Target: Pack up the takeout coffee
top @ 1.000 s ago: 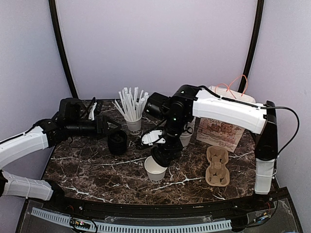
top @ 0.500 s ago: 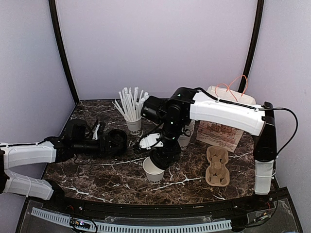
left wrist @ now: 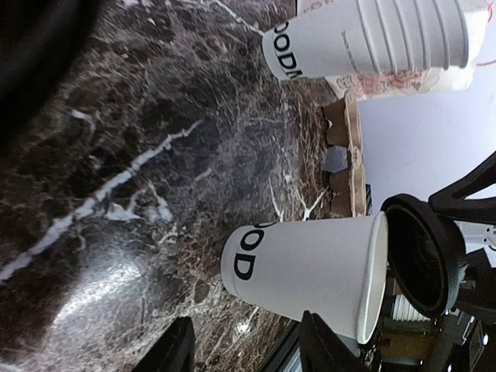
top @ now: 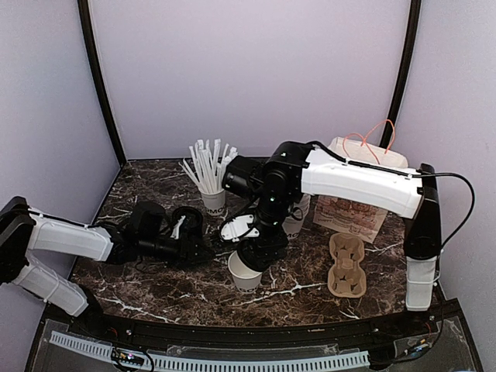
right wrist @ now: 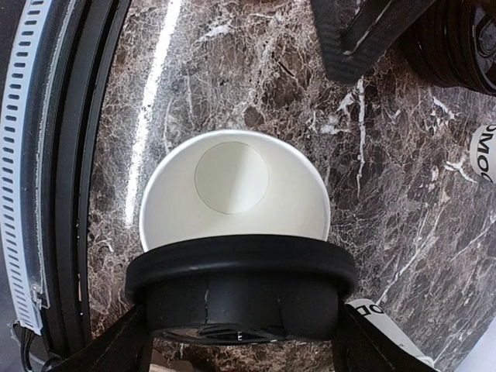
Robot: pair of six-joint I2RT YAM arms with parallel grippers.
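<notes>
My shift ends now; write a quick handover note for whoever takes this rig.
Left gripper: open, near the cup, nothing in it.
Right gripper: shut on the black lid, held just above the cup's rim, not seated.
Cup stands open and empty on the table; cardboard carrier and paper bag stand to its right.
Done: lid brought over the cup.
Left: press lid on, then pack the cup.

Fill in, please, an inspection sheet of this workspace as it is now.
Surface: dark marble table, no spill seen.
Job's things: coffee cup upright, open; black lid held over its rim, not seated.
Clutter: straw cup, cup stack, paper bag, cardboard carrier.
Grippers: right gripper grips the lid; left gripper open, near the cup.
Cables: black cable loops free at far right.
Surroundings: lilac walls.
</notes>
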